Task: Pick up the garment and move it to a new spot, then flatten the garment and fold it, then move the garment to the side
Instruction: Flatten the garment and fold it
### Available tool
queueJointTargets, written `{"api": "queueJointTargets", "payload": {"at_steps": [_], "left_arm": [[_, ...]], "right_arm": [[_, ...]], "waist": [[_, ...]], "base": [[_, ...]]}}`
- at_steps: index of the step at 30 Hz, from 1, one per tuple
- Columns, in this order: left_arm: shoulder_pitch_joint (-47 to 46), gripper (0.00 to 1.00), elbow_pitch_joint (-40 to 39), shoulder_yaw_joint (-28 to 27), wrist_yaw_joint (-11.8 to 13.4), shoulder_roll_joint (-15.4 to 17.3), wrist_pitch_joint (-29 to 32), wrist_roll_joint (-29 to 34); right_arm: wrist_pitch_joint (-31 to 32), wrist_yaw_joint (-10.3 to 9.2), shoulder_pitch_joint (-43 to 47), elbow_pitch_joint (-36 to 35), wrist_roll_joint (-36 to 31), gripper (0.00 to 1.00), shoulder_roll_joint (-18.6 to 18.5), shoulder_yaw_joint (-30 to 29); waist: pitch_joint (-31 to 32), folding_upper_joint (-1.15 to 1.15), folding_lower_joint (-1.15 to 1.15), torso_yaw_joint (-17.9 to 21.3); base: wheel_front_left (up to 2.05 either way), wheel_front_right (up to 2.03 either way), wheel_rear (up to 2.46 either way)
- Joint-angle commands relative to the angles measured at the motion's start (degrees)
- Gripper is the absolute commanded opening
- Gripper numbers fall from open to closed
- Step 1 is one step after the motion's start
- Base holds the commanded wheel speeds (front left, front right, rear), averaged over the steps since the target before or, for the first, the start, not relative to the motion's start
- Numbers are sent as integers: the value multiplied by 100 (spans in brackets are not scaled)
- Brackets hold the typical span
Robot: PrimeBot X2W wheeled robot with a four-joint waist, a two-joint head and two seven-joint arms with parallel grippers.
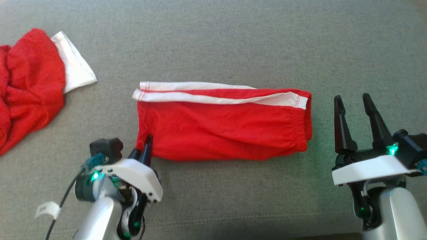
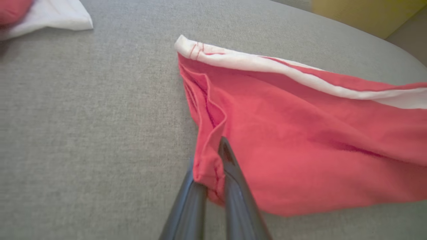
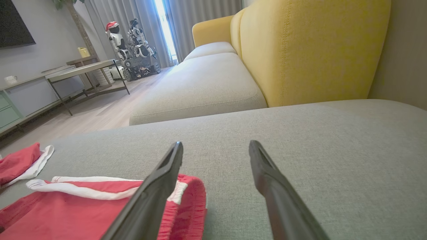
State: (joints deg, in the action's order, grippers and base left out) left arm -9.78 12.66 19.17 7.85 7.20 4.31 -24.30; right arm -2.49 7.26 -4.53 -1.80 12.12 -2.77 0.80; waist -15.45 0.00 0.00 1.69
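Your left pincer [image 1: 146, 146] is pinching the near left corner of the red shorts [image 1: 222, 125]. The shorts lie folded into a long band, white side stripes on top, in the middle of the grey sofa cushion [image 1: 233, 40]. Your right pincer [image 1: 353, 106] stands spread just beyond the waistband [image 1: 302, 121], not touching it. A crumpled red and white garment [image 1: 30, 83] lies well off to your left.

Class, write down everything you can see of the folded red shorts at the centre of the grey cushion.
The red shorts are soft cloth with white side stripes and a gathered elastic waistband at the robot's right. They lie folded, flat, on the grey cushion. The left end effector is shut on the near-left hem corner; the right end effector stands open, apart from them.
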Motion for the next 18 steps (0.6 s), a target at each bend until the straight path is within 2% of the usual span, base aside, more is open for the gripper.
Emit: {"api": "queueJointTargets", "payload": {"at_steps": [1, 3, 4, 5, 8, 15, 18], "left_arm": [[-6, 0, -341, -174, 50, 132, 68, -14], [128, 0, -451, -134, 55, 134, 180, -61], [174, 62, -502, -145, 67, 118, 176, -94], [213, 100, -532, -147, 87, 120, 174, -97], [280, 100, -623, -181, 181, 125, -21, -23], [195, 100, -881, -277, 421, 194, -1330, 541], [162, 100, -960, -331, 502, 237, -1679, 719]], "right_arm": [[36, 23, -15, -225, 49, 100, -80, 125], [56, 23, 6, -219, 63, 100, -91, 136], [66, 23, 19, -216, 68, 100, -95, 137], [75, 23, 34, -215, 71, 100, -95, 139], [110, 23, 84, -223, 64, 100, -95, 134], [198, 23, 148, -238, -25, 100, -127, 139], [220, 23, 179, -237, -80, 100, -150, 128]], "waist": [[45, 0, 0, -11], [72, 0, 0, -7], [90, 0, 0, -4], [106, 0, 0, -1], [158, 0, 0, 9], [346, 0, 0, 15], [467, 0, 0, -6]], "base": [[0, 0, 0], [0, 0, 0], [0, 0, 0], [0, 0, 0], [0, 0, 0], [0, 0, 0], [0, 0, 0]]}}
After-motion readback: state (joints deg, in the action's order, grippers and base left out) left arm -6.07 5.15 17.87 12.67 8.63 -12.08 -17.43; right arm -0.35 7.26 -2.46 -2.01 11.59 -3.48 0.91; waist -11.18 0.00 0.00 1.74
